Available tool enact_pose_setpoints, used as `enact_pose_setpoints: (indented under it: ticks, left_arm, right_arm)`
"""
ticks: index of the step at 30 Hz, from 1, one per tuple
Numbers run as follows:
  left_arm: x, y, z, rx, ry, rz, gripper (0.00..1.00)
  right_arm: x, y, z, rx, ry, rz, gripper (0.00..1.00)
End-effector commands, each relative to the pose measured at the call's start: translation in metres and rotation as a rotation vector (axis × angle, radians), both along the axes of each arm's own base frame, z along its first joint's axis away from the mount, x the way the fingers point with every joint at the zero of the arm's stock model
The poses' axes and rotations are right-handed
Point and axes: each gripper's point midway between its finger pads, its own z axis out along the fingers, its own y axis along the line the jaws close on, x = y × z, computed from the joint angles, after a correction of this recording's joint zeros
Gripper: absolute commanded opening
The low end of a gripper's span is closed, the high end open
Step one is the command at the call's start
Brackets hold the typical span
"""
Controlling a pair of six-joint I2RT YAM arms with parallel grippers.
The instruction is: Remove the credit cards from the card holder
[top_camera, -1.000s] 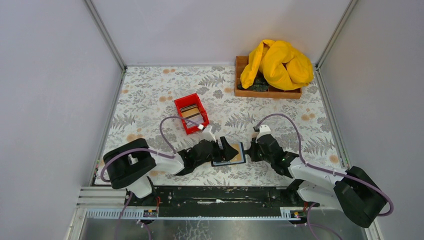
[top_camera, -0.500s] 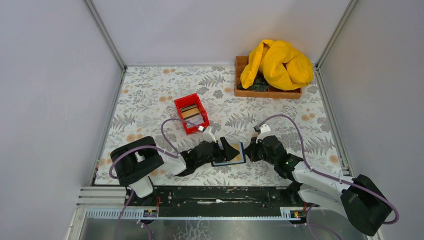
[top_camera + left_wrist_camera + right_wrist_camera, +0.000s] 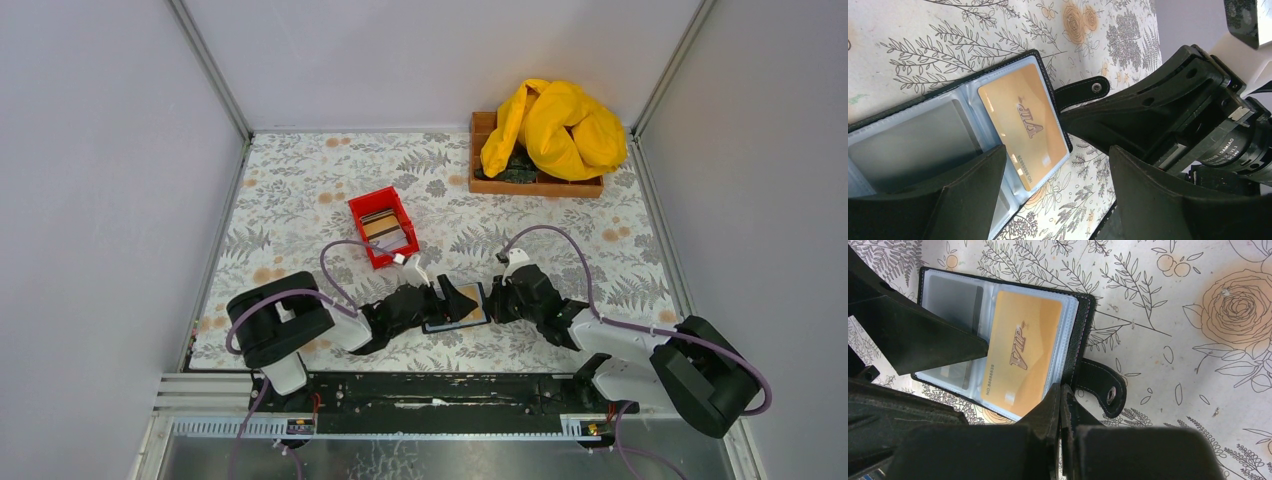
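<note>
Down low at the near edge of the floral-patterned surface (image 3: 300, 190), both arms reach in toward the middle. Between them the black folding card holder (image 3: 950, 292) lies open and flat with its grey-blue inner faces up. Its snap strap (image 3: 1104, 388) is flopped out onto the pattern on the right arm's side.

In the clear sleeve nearest that strap sits a gold VIP card (image 3: 1020, 352), lettering up, with a number printed along one long edge. The other page shows only a grey face under its plastic.

The left gripper (image 3: 1058, 150) has its fingers spread wide and nothing clamped. One finger (image 3: 963, 195) lies low over the grey page, its tip right at the gold card's long edge. The other finger stands off the holder, with patterned surface showing between the two.

The right gripper (image 3: 1060, 390) has its fingers pressed tight together. Their tip meets the holder's edge just beside the strap, at the gold card's corner. Whether a sliver of sleeve is pinched there, I cannot tell.

Further back, a small red plastic bin (image 3: 382, 226) holds a few loose cards (image 3: 388, 230). In the far right corner a brown wooden tray (image 3: 535, 186) sits under a heap of yellow cloth (image 3: 555, 125), well apart from the action.
</note>
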Motion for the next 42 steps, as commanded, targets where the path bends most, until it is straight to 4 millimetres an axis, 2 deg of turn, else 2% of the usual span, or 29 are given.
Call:
enact_pose_setpoints:
  ticks: [1, 11, 17, 23, 26, 30, 35, 42]
  left_arm:
    - [-0.009, -0.010, 0.007, -0.071, 0.006, -0.051, 0.82]
    - [-0.008, -0.010, 0.017, -0.152, 0.013, -0.044, 0.69]
    - [-0.011, -0.003, 0.013, -0.138, 0.040, -0.039, 0.67]
    - [-0.015, 0.006, 0.018, -0.150, 0.034, -0.030, 0.65]
    - [-0.015, 0.006, 0.024, -0.148, 0.023, -0.032, 0.65]
    - [-0.014, 0.007, 0.025, -0.134, 0.017, -0.032, 0.65]
    - [-0.014, 0.007, 0.017, -0.115, 0.030, -0.031, 0.65]
    - [-0.016, 0.005, 0.003, -0.120, 0.067, -0.032, 0.65]
  right_arm:
    - [0.002, 0.003, 0.002, 0.002, 0.005, 0.009, 0.00]
    - [-0.002, 0.006, -0.002, 0.001, 0.034, 0.029, 0.00]
    - [-0.001, 0.005, -0.001, 0.001, 0.023, 0.023, 0.00]
    - [0.000, 0.004, 0.000, -0.004, 0.019, 0.018, 0.00]
    - [0.002, 0.002, 0.006, 0.009, -0.009, 0.008, 0.00]
    - [0.003, 0.004, 0.023, 0.066, -0.079, 0.013, 0.00]
    - [0.002, 0.005, 0.039, 0.125, -0.149, 0.023, 0.00]
    - [-0.003, 0.016, 0.027, 0.115, -0.080, 0.086, 0.00]
